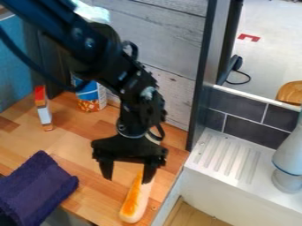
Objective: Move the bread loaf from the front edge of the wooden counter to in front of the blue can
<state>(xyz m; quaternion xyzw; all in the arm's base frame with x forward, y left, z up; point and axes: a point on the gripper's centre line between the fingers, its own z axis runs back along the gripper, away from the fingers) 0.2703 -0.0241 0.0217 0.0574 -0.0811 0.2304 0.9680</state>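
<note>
The black gripper (128, 175) hangs over the wooden counter near the middle of the camera view, its two fingers pointing down and spread wide apart. Between them there is the upper end of a long pale object with an orange top, like a toy hot dog or bread roll (135, 202). It lies on the counter just below and behind the right-hand finger, which covers part of its upper end. Whether that finger touches it I cannot tell.
A dark purple cloth (36, 189) lies at the lower left. Behind stand a small red and white box (43, 108) and a blue and orange can (90, 98). To the right are a white sink ledge (227, 158) and a grey faucet (289, 159).
</note>
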